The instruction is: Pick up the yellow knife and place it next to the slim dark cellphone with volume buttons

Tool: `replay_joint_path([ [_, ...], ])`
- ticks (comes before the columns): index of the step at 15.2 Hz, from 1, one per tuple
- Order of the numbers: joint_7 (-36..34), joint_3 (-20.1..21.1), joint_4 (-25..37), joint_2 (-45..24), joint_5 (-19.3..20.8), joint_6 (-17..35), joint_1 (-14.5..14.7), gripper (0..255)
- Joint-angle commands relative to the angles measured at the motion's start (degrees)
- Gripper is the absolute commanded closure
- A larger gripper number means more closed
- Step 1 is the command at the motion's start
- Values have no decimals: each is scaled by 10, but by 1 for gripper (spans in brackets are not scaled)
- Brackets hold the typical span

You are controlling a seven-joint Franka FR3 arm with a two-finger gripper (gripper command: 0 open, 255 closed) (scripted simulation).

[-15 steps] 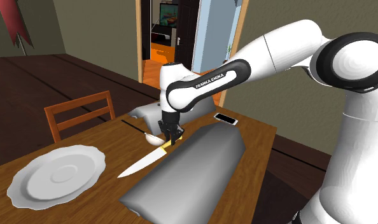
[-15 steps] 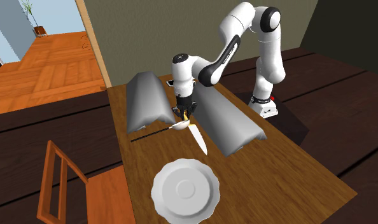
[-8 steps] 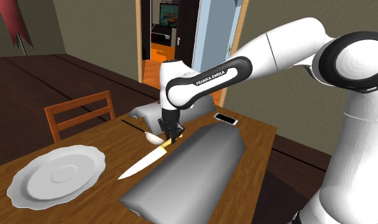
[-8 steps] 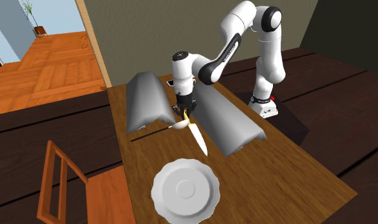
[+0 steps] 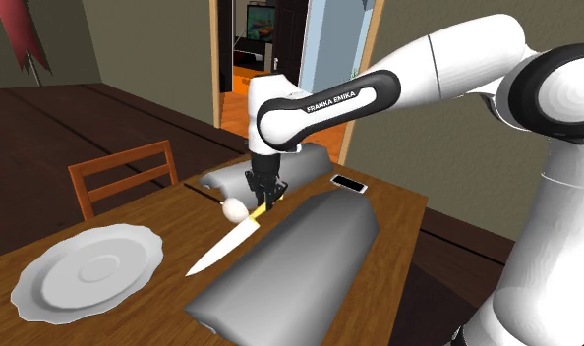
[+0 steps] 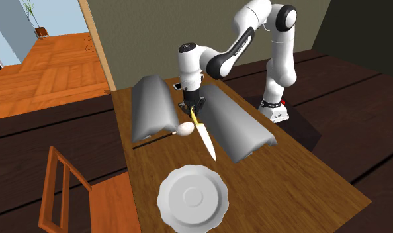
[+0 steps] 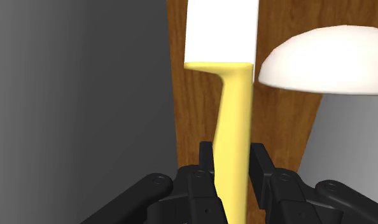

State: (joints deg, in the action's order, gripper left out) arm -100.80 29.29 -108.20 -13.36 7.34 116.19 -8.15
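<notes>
Here the yellow knife (image 7: 233, 95) sits clasped in the end effector (image 7: 232, 159)

1. Table (image 5: 396, 218): wood, visible grain, matt.
2. Knife (image 7: 235, 95): smooth yellow handle and plain white blade, both matt.
3. Grey blocks (image 5: 300, 260): smooth, faint sheen.
4. Chair (image 5: 123, 169): wood.

Our knife (image 5: 224, 248) — yellow handle, white blade — slants tip-down in the hand (image 7: 233, 153); the cellphone (image 5: 348, 183) lies flat on the worktop (image 5: 403, 221).
</notes>
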Motion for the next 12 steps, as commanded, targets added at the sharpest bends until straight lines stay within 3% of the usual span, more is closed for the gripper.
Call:
replay_joint_path([
  [1, 2, 1, 12, 5, -3, -15, 0, 255],
  [5, 6, 3, 29, 15, -9, -41, -1, 255],
  [12, 115, -26, -109, 136, -68, -7, -61, 255],
])
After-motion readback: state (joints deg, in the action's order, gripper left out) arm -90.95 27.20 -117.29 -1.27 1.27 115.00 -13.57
